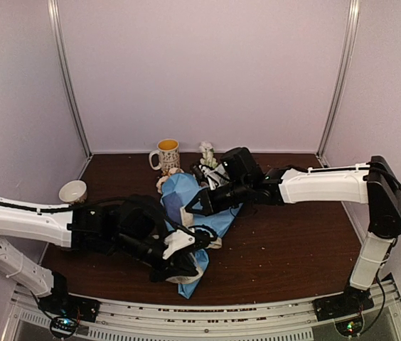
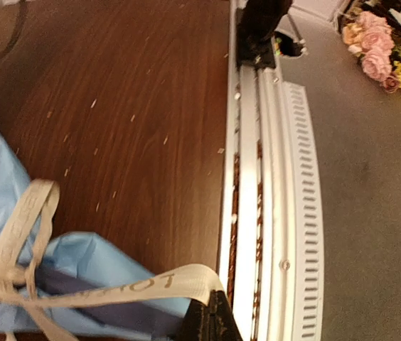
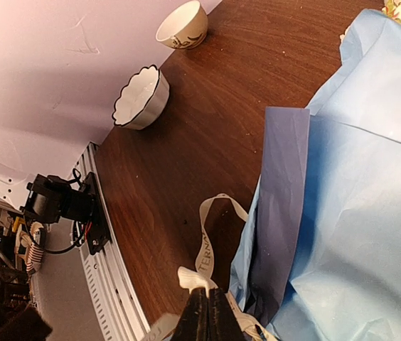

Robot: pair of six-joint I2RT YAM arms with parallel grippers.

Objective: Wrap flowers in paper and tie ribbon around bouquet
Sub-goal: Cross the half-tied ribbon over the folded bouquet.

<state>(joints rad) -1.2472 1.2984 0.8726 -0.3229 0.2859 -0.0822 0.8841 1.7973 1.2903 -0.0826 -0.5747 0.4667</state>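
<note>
Bouquet [image 1: 183, 193] on dark wooden table [image 1: 293, 241], lilac walls [image 1: 200, 71]

Left arm [image 1: 23, 220] and right arm [image 1: 325, 185]: white shells, black joints, thin black cables. Black bases [image 1: 339, 307] with tiny lights at the frame's bottom corners. Right gripper [image 3: 207, 312]: black tapered fingertips.

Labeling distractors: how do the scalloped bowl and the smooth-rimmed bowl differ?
The scalloped bowl has a wavy, dark-edged rim; the smooth bowl an even one. The scalloped bowl is plain white outside; the smooth bowl has dark markings. Both stand upright on the table.
</note>
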